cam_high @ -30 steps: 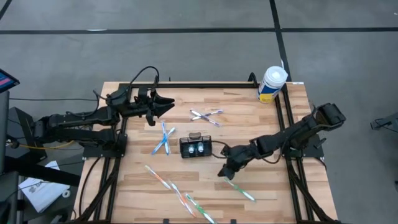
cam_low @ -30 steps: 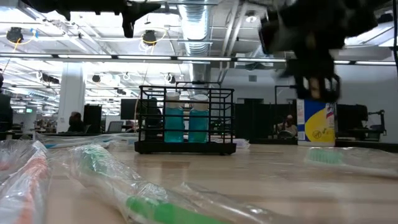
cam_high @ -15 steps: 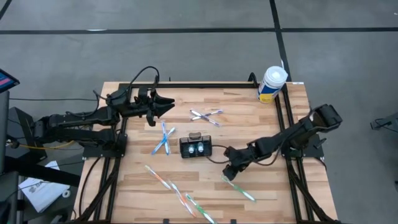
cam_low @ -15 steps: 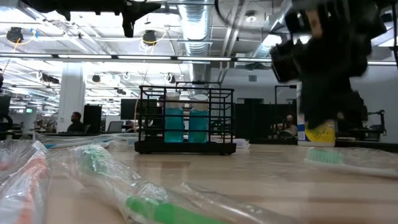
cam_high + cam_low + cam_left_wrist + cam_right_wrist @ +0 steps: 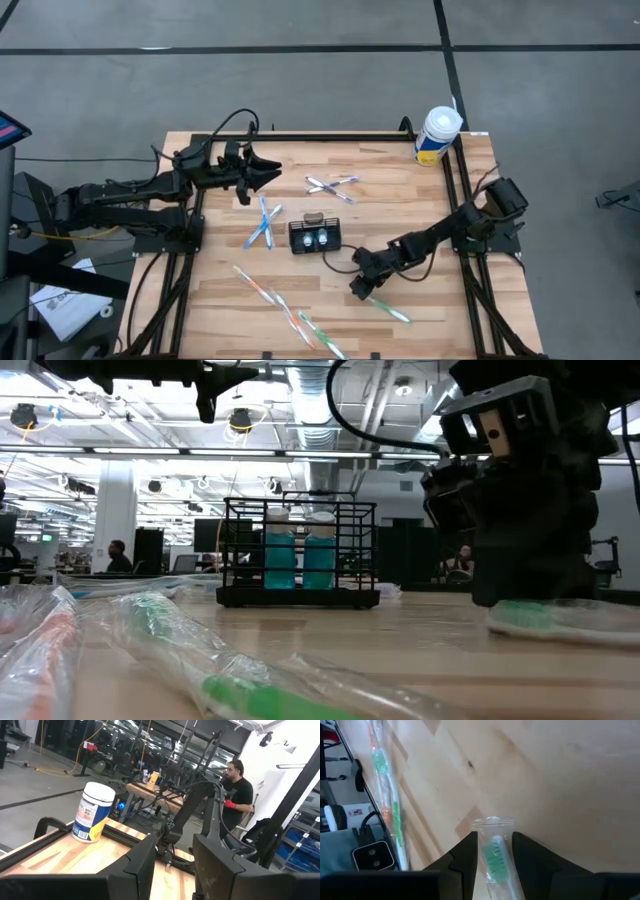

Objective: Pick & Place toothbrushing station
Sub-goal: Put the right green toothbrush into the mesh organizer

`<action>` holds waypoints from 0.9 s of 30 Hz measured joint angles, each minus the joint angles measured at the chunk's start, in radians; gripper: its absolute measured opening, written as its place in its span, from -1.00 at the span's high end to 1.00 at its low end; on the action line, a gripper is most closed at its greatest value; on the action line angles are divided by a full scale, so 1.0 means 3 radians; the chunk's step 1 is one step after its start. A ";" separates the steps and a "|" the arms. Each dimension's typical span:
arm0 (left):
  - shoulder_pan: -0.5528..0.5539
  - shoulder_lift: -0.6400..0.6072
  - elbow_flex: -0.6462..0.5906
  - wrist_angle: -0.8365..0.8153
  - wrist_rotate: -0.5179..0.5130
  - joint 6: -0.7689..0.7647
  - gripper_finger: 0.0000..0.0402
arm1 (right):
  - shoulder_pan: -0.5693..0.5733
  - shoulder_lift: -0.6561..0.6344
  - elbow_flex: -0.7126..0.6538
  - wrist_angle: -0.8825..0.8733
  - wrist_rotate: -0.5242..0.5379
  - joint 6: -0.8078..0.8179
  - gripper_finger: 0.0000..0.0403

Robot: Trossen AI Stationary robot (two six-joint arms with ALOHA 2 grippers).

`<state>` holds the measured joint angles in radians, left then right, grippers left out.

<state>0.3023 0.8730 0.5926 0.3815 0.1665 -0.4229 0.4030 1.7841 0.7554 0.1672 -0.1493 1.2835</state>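
The black wire-mesh station (image 5: 315,237) stands on its base at mid-table, with two blue-green items inside; it also shows in the low view (image 5: 298,555). My right gripper (image 5: 358,288) is open and down at the table, near and right of the station. Its fingers straddle the head end of a plastic-wrapped green toothbrush (image 5: 494,857), which lies flat on the table (image 5: 388,306). My left gripper (image 5: 265,170) waits open and empty above the table's far left. My right gripper comes from above, slanting down, with one finger (image 5: 470,850) on each side of the wrapped toothbrush's head end (image 5: 493,826). I cannot tell whether the fingers touch the wrapper. The toothbrush lies flat on the table.
Other wrapped toothbrushes lie about: a blue pair (image 5: 262,222) left of the station, a pair (image 5: 330,186) beyond it, several (image 5: 285,305) near the front edge. A white-and-yellow wipes tub (image 5: 437,135) stands at the far right corner. People show in the room behind.
My right gripper has gone down and toward the table's near edge, onto the head end of the green wrapped toothbrush. Its arm has lowered with it. The station and the toothbrushes have stayed where they were.
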 joint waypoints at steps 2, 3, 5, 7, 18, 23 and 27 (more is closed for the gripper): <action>0.0001 0.0000 0.0000 -0.0002 0.0020 0.0001 0.37 | 0.0018 0.0015 0.0030 -0.0010 0.0005 -0.0001 0.43; 0.0001 0.0000 0.0000 -0.0003 0.0034 0.0014 0.37 | 0.0026 0.0015 0.0035 -0.0013 0.0019 -0.0002 0.43; 0.0001 0.0000 0.0000 -0.0003 0.0037 0.0064 0.37 | 0.0028 0.0015 0.0036 -0.0035 0.0090 0.0000 0.47; 0.0000 0.0000 0.0000 -0.0003 0.0039 0.0086 0.37 | 0.0024 0.0008 0.0035 -0.0058 0.0130 -0.0090 0.61; 0.0001 0.0000 0.0000 -0.0002 0.0041 0.0113 0.37 | -0.0331 0.0010 0.0031 0.1042 0.0125 -0.0475 1.00; 0.0001 0.0000 0.0000 -0.0001 0.0039 0.0123 0.37 | -0.0610 0.0008 0.0163 0.2191 0.0169 -0.0668 1.00; 0.0001 0.0000 0.0000 0.0000 0.0034 0.0123 0.37 | -0.0858 -0.0214 0.0459 0.2186 0.0297 -0.1093 1.00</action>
<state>0.3027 0.8730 0.5926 0.3816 0.1767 -0.3859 0.1456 1.7200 0.8932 0.8231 -0.0600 0.9557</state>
